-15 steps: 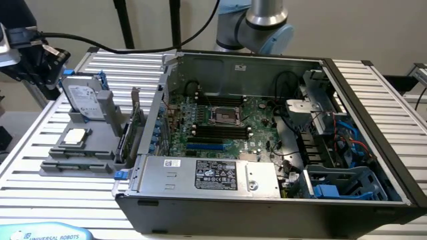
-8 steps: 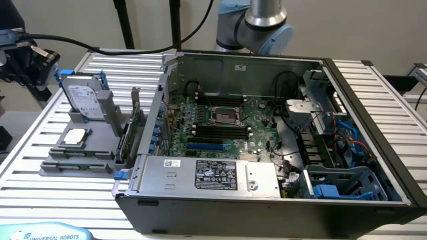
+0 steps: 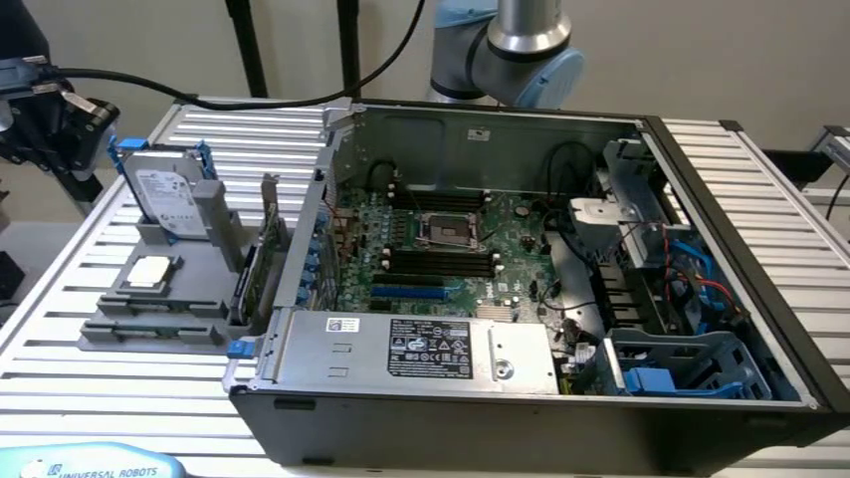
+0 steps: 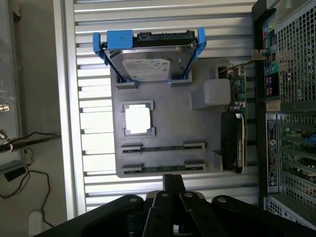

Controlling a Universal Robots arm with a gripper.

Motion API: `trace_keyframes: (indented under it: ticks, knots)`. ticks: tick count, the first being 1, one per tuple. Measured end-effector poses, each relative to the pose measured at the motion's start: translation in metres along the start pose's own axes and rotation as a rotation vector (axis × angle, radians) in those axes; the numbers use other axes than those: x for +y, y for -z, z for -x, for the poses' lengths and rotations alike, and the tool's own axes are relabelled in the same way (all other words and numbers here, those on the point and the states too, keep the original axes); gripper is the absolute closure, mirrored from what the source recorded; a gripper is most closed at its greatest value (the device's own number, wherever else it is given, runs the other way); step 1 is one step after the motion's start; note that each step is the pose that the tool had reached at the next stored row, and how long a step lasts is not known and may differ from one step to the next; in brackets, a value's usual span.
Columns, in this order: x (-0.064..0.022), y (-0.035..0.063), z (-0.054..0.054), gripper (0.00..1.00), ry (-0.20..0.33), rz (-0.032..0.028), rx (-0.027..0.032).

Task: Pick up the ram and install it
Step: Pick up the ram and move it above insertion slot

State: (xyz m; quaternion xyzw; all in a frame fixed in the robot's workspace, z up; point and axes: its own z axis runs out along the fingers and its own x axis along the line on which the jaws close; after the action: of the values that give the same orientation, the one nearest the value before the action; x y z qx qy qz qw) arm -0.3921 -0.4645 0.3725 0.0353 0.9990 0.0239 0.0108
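A slatted metal table (image 3: 67, 378) carries an open computer case (image 3: 492, 129) and, at the exterior view's left, a grey holder (image 3: 133, 342) of spare parts. My arm (image 3: 525, 45) is cut off at the upper edge of that frame. The ram (image 4: 163, 169) is hard to make out: I see it edge-on, a thin green strip standing in one of the holder's slots, with a second strip like it in the slot just beside. My claw (image 4: 174, 183) is pressed together with nothing between its tips, hovering well away from both strips. Beyond the strips sit a square chip (image 4: 138, 119) and a hard drive (image 4: 150, 64) in a blue frame. In the exterior view the case's black memory slots (image 3: 439, 261) lie well apart from the holder, and cables (image 3: 571, 159) hide part of the board (image 3: 505, 229)
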Motion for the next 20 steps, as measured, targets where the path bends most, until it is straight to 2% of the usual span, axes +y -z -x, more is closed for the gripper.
trace_keyframes:
  ticks: [5,8,13,20]
  knots:
    - [0.0000,0.0000,0.0000,0.89,0.000,0.0000,0.0000]
    - [0.0000,-0.0003,-0.0001,0.89,0.020,-0.0001,0.0016]
    - [-0.0001,-0.0014,-0.0001,0.89,0.108,0.0007,0.0116]
    - [-0.0002,-0.0034,-0.0001,0.89,0.234,0.0017,0.0327]
